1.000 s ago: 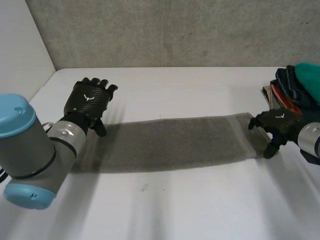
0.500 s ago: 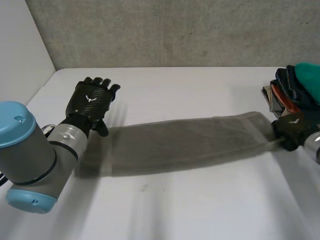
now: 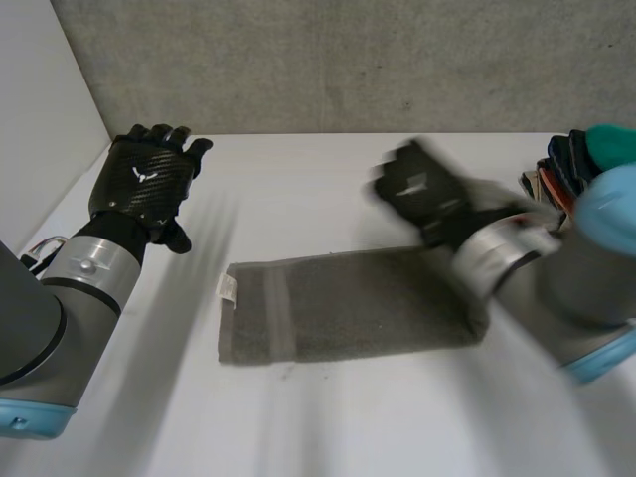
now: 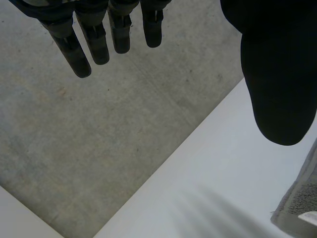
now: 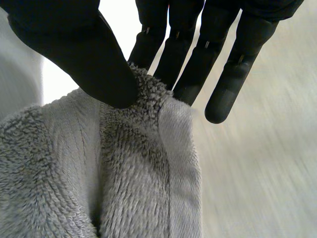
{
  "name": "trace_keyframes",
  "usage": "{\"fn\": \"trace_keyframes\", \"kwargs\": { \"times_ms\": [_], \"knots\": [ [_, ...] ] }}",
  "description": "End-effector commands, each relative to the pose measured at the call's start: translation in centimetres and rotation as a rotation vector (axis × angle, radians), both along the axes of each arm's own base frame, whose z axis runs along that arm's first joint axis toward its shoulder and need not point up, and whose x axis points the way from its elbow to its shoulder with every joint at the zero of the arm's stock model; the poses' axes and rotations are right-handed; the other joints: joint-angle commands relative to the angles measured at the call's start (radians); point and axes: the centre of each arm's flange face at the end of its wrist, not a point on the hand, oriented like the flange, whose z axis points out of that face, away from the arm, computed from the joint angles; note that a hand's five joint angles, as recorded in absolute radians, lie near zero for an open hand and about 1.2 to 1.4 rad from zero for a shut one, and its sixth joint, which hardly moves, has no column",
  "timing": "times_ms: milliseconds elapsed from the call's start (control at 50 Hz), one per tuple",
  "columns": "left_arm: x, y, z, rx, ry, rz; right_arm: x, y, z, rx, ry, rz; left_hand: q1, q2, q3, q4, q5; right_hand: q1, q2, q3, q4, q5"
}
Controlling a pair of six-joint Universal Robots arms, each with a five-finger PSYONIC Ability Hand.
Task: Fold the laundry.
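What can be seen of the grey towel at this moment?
The grey towel is a long strip of fluffy, looped cloth lying lengthwise across the white table. Near the end closer to the left hand it has a flatter woven band and a small white label at the edge. That hand is open and clear of the towel. At the other end, the right hand pinches a bunched hem between thumb and fingers.

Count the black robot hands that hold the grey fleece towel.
1. The right hand pinches the grey fleece towel at one edge, thumb against fingers. The left hand is open, apart from the towel, above the white table.
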Motion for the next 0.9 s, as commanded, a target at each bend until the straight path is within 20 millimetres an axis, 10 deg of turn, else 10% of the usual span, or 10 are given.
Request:
{"fn": "trace_keyframes", "kwargs": {
  "times_ms": [20, 140, 220, 360, 600, 900],
  "knots": [
    [0.2, 0.0, -0.1, 0.004, 0.005, 0.011, 8.2, 9.9, -5.9, 0.045, 0.075, 0.342, -0.023, -0.036, -0.04, -0.029, -0.051, 0.292, 0.22, 0.206, 0.2, 0.219],
    [0.3, 0.0, 0.7, -0.015, 0.02, 0.011, 8.8, 11.1, -8.1, 0.093, 0.122, 0.34, -0.023, -0.036, -0.04, -0.029, -0.051, 0.292, 0.22, 0.206, 0.2, 0.219],
    [0.2, 0.0, 0.9, -0.023, 0.022, 0.005, 8.2, 10.4, -6.7, 0.155, 0.084, 0.243, -0.023, -0.036, -0.04, -0.029, -0.051, -0.929, -1.002, -1.016, -1.022, -1.003],
    [-0.1, 0.0, 1.3, -0.036, 0.026, -0.006, 3.0, 4.8, -5.2, 0.457, -0.018, -0.073, -0.023, -0.036, -0.04, -0.029, -0.051, -0.929, -1.002, -1.016, -1.022, -1.003],
    [-1.4, 1.1, 0.8, -0.019, 0.024, -0.055, -4.1, 1.8, -8.5, 0.662, 0.06, -0.309, -0.023, -0.036, -0.04, -0.029, -0.051, -0.899, -0.972, -0.985, -0.992, -0.972],
    [-9.0, 4.2, -4.7, 0.176, 0.082, -0.361, -4.6, 1.7, -8.8, 0.559, 0.011, -0.304, -0.004, -0.017, -0.021, -0.011, -0.032, -0.904, -0.977, -0.991, -0.997, -0.978]
  ]
}}
